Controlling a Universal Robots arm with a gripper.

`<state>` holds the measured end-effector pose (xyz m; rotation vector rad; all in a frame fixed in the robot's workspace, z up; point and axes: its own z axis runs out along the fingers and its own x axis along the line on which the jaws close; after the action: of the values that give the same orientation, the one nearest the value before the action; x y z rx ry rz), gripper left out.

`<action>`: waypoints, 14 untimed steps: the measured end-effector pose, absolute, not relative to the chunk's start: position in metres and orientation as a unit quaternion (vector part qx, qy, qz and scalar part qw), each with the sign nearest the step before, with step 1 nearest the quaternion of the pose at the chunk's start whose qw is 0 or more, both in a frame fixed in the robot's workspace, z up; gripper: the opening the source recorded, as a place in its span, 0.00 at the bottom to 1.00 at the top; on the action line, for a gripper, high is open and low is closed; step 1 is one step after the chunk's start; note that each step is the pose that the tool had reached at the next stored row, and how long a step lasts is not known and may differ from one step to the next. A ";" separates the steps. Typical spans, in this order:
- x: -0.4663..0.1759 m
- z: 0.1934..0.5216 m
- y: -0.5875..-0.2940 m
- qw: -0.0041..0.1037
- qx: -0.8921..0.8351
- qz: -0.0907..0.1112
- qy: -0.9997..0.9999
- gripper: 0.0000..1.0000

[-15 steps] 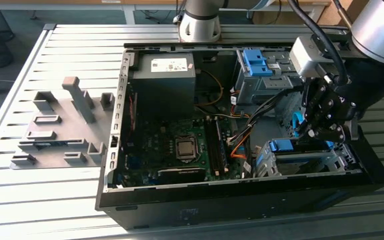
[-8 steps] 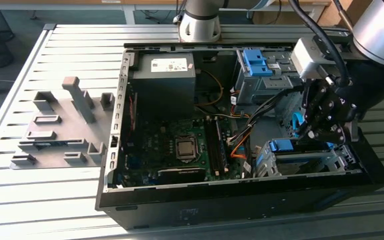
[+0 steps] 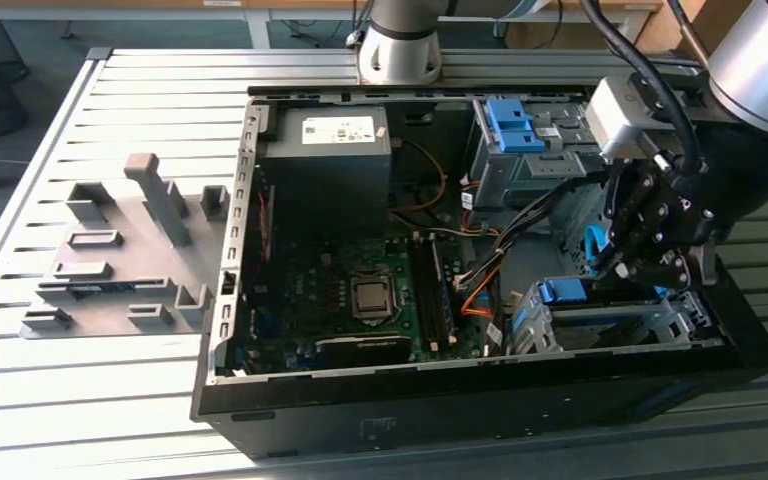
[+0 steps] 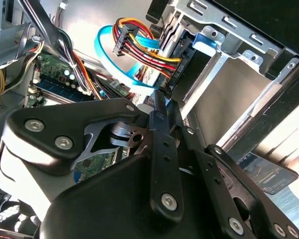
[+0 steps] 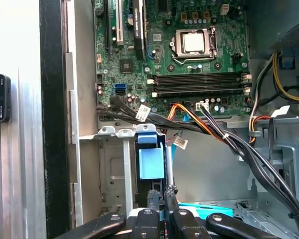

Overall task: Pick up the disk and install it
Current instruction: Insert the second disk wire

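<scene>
Pressing down at silver hard drive with blue plastic frame, inside open black computer case

Black gripper reaching into case corner at the exterior view's right, jaws drawn nearly together, tips meeting blue frame end; not telling whether pinching it or only touching. Hard drive sitting edge-on in grey metal drive cage, just beside green motherboard. Bundled black, orange and yellow cables crossing between motherboard and cage. Case lying on slatted grey metal table
</scene>
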<state>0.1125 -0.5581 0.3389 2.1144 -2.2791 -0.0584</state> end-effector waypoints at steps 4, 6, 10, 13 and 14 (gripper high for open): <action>0.113 0.338 -0.558 0.019 0.675 -0.021 -0.737 0.18; 0.114 0.338 -0.558 0.021 0.674 -0.023 -0.738 0.18; 0.115 0.338 -0.558 0.023 0.672 -0.025 -0.740 0.18; 0.115 0.338 -0.558 0.023 0.672 -0.025 -0.740 0.18; 0.115 0.338 -0.558 0.023 0.672 -0.025 -0.740 0.18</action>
<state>0.1153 -0.5582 0.3376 2.0814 -2.2909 -0.0780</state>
